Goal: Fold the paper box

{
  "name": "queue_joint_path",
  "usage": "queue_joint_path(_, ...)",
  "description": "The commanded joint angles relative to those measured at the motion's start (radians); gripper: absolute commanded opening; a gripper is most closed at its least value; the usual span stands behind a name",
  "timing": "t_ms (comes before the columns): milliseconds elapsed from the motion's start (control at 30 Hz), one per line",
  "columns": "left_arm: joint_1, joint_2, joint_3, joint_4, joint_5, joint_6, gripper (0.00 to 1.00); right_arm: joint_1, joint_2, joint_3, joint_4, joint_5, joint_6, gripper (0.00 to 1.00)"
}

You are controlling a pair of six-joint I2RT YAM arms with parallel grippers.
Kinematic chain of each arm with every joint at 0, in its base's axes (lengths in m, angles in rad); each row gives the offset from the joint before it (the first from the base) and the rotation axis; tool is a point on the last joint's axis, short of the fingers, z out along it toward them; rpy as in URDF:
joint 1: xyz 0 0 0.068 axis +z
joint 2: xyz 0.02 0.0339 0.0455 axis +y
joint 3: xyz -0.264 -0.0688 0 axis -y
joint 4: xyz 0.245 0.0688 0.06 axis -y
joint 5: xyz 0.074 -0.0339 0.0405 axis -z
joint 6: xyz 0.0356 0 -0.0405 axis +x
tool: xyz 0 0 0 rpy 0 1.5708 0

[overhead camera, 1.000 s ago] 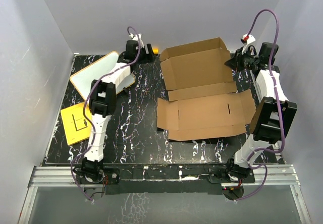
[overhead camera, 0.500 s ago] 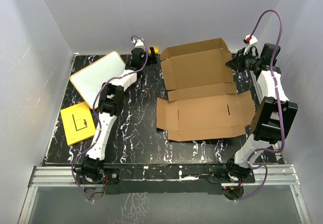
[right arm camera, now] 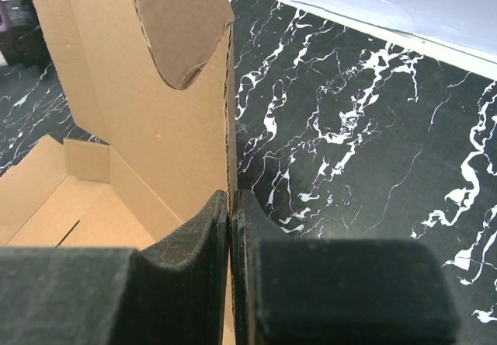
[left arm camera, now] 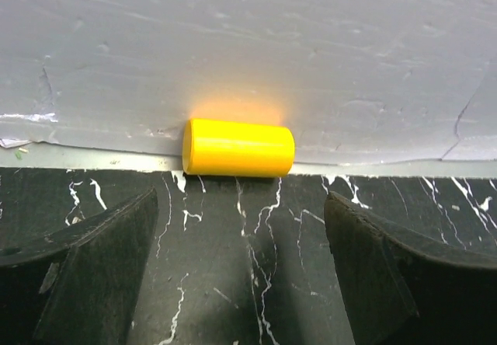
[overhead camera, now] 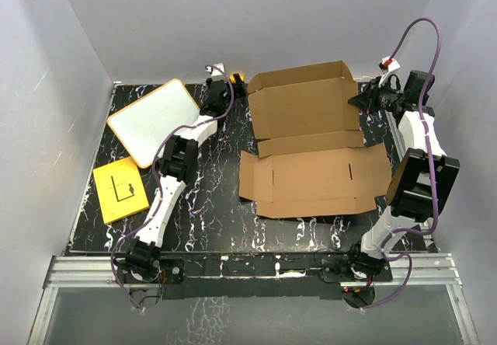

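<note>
The paper box [overhead camera: 311, 155] is laid half-formed on the right half of the table [overhead camera: 210, 221]. Its side wall is pinched by the right gripper [right arm camera: 231, 202]. The left gripper [left arm camera: 241, 205] is spread empty at the table's far edge, before a yellow cylinder [left arm camera: 238, 148]. That wall is best held upright during tucking.

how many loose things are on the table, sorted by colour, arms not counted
brown: 1, the paper box
white: 1, the board with an orange rim
yellow: 2, the flat sheet and the small cylinder
total: 4
</note>
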Motion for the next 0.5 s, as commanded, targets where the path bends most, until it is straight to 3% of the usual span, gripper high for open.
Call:
queue_joint_path(0,-0.021,0.041,0.086,0.073,-0.064,0.008,0.84,-0.028,-0.014,-0.005,0.083,-0.066,0.034,0.08)
queue_joint_path(467,-0.032,0.138,0.154,0.114,-0.13,0.014,0.68,-0.05,-0.014,-0.019,0.107,-0.098,0.062,0.08)
